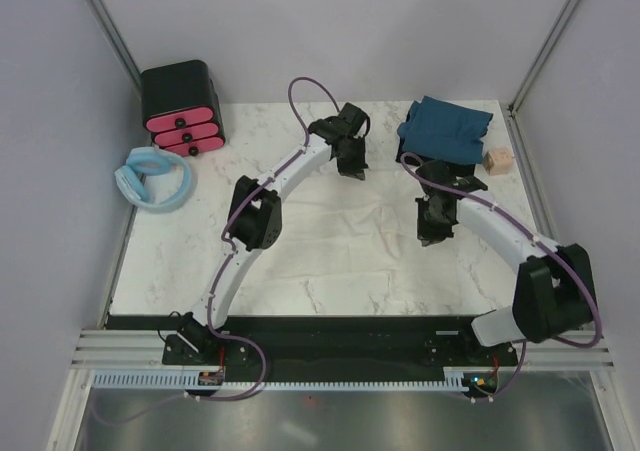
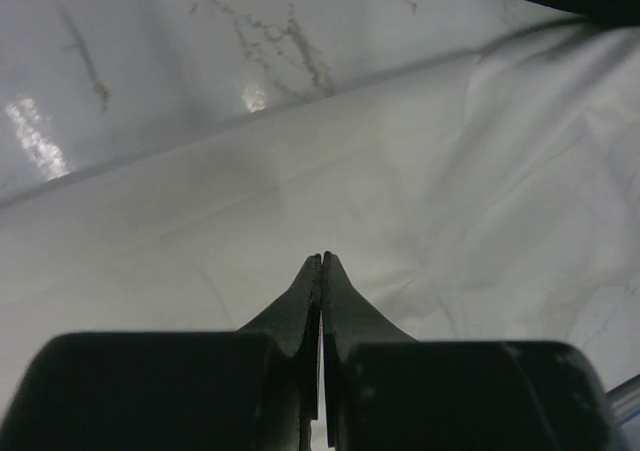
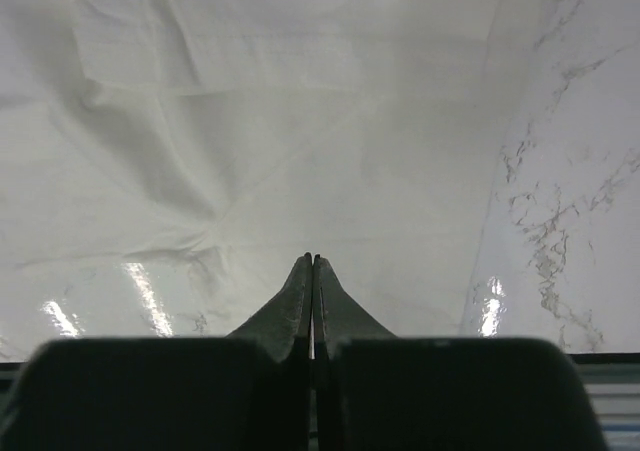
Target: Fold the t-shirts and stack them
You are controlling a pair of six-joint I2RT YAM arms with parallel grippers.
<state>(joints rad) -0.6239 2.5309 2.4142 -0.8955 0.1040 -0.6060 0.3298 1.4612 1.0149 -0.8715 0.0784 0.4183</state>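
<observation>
1. Top external view: the cream-white t-shirt (image 1: 340, 236) is seen spread flat across the middle of the surface (image 1: 300, 296). The dark teal t-shirt (image 1: 445, 129) lies heaped at the far right corner. The left arm's jaws are set at the white shirt's far edge, and the right arm's jaws at its right side.
2. Left wrist view: the jaws are shown pressed together, tips down on the cream-white t-shirt (image 2: 450, 201), with bare surface (image 2: 200, 41) beyond the hem. Whether a layer is pinched cannot be told.
3. Right wrist view: the jaws are likewise together over the cream-white t-shirt (image 3: 250, 121), with creases nearby and bare surface (image 3: 570, 171) to the right. No fold appears to be in hand. Both pinches should be confirmed before lifting. The cloth should then be raised evenly and carried across in step, so that the edge lands straight.
</observation>
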